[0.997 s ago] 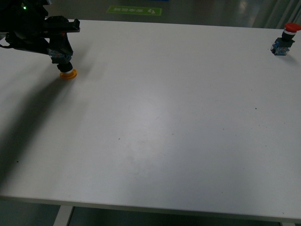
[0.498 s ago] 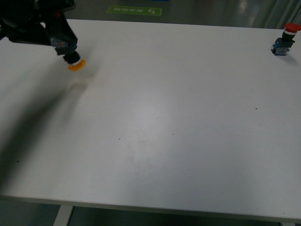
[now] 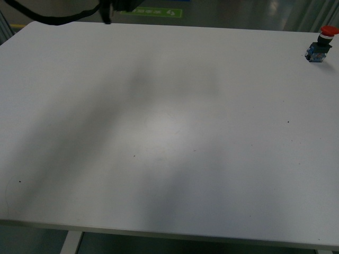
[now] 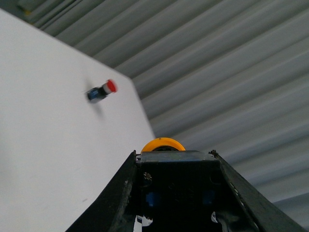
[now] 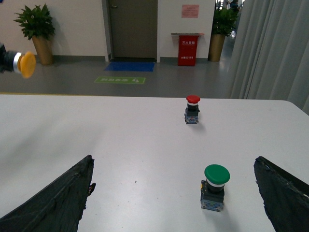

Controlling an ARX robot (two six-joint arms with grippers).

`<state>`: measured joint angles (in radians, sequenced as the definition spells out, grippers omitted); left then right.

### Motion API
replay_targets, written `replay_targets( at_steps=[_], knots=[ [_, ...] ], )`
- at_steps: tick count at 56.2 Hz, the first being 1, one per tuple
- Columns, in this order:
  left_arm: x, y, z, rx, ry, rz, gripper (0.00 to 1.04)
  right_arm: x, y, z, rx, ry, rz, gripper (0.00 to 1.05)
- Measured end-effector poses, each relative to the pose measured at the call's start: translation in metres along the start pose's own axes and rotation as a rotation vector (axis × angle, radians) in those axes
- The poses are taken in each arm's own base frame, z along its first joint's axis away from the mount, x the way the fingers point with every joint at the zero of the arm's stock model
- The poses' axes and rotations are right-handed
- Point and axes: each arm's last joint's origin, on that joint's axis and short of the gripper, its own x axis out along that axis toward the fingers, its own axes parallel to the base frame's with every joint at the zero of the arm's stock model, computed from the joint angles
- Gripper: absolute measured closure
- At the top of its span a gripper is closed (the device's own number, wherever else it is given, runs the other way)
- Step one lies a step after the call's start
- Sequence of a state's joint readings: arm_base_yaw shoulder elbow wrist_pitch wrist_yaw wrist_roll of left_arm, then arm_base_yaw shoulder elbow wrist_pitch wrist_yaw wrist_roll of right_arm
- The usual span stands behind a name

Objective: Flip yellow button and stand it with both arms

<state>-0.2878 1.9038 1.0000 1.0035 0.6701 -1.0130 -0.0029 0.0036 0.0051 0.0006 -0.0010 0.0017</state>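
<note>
Left gripper (image 4: pixel 176 189): clamped on the yellow button (image 4: pixel 162 145). The black, blocky body of the button is pinched between the two black angular fingers (image 4: pixel 120 195). Blue parts are seen low on the body. The round, smooth orange-yellow cap protrudes past the body, away from the wrist camera.

Position of the yellow button: held in the air, clear of the table (image 3: pixel 169 132) and well apart from the red button (image 3: pixel 322 43). In the right wrist view its cap (image 5: pixel 26 64) is seen edge-on as a thick disc with a pale collar behind it. It is not seen in the front view. Only a dark part of the left arm (image 3: pixel 114 8) and a black cable (image 3: pixel 53 21) are seen there, at the far table edge, well apart from the red button.

Right gripper (image 5: pixel 173 162): fingers (image 5: pixel 58 203) spread wide apart, nothing between them.

Red button: upright, a domed red cap on a blue-and-black block. It is blurred in the left wrist view (image 4: pixel 102 91).

Green button (image 5: pixel 215 186): upright near the red button (image 5: pixel 192 108), on the side toward the right gripper. It has a glossy green mushroom cap, a white collar and a blue-and-black block.

Table: flat, matte white, with a few dark specks and broad soft shadows.

Wall (image 4: pixel 217 72), beyond the red button: grey, ribbed.
</note>
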Motion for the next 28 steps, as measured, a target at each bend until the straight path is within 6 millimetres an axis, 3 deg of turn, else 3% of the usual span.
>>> replay_targets(
  at_steps=[15, 28],
  knots=[
    [0.027, -0.027, -0.016, -0.220, -0.087, -0.261, 0.69, 0.000, 0.000, 0.000, 0.000, 0.000, 0.000, 0.07],
    [0.034, -0.028, -0.023, -0.280, -0.071, -0.293, 0.69, 0.000, 0.000, 0.000, 0.000, 0.000, 0.000, 0.07]
  ],
)
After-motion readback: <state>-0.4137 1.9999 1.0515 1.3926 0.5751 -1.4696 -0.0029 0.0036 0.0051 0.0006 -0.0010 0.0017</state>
